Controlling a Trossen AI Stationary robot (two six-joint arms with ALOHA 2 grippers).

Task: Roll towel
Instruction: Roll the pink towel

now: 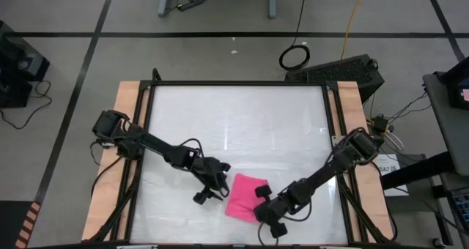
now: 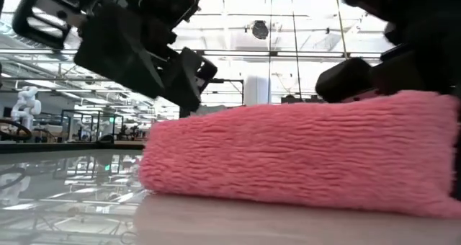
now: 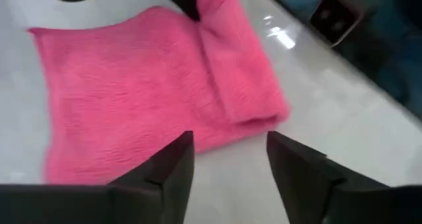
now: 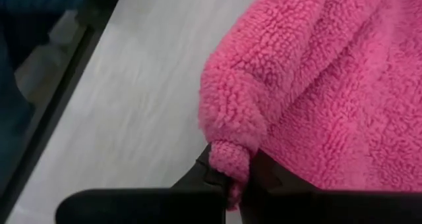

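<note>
The bright pink towel (image 1: pixel 244 196) lies on the white table near its near edge; it also shows in the low view (image 2: pixel 302 155). Its right side is turned over into a thick fold (image 3: pixel 241 72). My right gripper (image 1: pixel 261 195) is at the towel's right edge and is shut on it. My left gripper (image 1: pixel 212 192) hovers just left of the towel, open and empty; the left wrist view shows its fingers (image 3: pixel 231 165) apart, short of the towel's edge. My right gripper pinches a bunched bit of the towel's turned-over edge (image 4: pixel 231 159) between its two fingers. The fingers come in low from the table's right side. The rest of the towel lies on the table, with the held edge curled up over it.
A black frame and wooden strips (image 1: pixel 130 110) border the white table (image 1: pixel 234 124). Bare table lies beyond the towel toward the far edge. A black box (image 1: pixel 344 69) and cables sit off the far right corner.
</note>
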